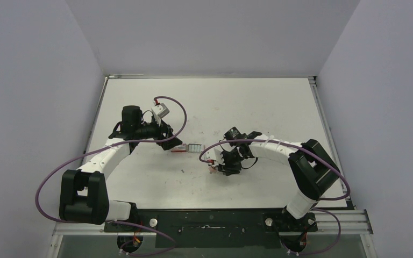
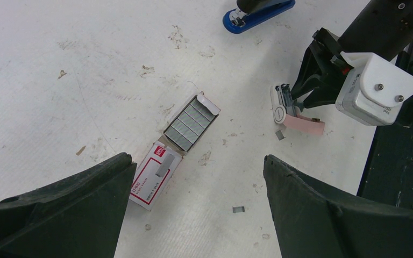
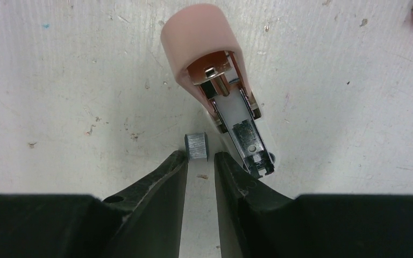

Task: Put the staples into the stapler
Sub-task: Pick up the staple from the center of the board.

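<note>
The pink stapler [image 3: 219,94] lies hinged open, channel bared for loading; the right gripper [image 3: 200,161], narrowly parted and empty, lines up on the strip [image 3: 196,146] beside it, while the left gripper [image 2: 196,161] gapes above the box [image 2: 153,174].

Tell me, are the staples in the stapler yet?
Not yet. Done: the staple box is slid open and the pink stapler lies opened. In hand: the right pincer, empty, points at a loose staple strip. Left: loading it and closing up.
</note>
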Controlling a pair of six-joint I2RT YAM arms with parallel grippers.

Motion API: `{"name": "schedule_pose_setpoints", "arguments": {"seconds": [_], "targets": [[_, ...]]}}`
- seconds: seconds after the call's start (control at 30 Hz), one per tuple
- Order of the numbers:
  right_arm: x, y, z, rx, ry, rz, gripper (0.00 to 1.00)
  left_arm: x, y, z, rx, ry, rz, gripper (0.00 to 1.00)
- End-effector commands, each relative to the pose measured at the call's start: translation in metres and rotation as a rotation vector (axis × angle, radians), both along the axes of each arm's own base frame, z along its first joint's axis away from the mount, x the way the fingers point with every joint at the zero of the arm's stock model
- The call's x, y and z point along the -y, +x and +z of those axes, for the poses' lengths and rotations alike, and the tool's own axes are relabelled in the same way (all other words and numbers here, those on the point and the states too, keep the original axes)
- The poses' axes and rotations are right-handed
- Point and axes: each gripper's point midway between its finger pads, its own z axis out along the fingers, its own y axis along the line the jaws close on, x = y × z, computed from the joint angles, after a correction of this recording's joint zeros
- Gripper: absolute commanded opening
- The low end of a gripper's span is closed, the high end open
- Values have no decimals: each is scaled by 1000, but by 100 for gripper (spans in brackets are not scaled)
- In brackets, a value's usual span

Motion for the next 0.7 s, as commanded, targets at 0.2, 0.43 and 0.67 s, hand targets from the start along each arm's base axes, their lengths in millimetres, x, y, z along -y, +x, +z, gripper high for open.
{"name": "schedule_pose_setpoints", "arguments": {"seconds": [0.2, 0.43, 0.67], "targets": [[8, -21, -14, -72, 2, 49, 26, -3, 10, 10, 86, 9, -2, 88], [6, -25, -14, -93, 18, 62, 16, -4, 11, 8, 104, 19, -4, 89], [0, -21, 7, -154, 92, 40, 5, -6, 14, 8, 118, 43, -12, 97]]}}
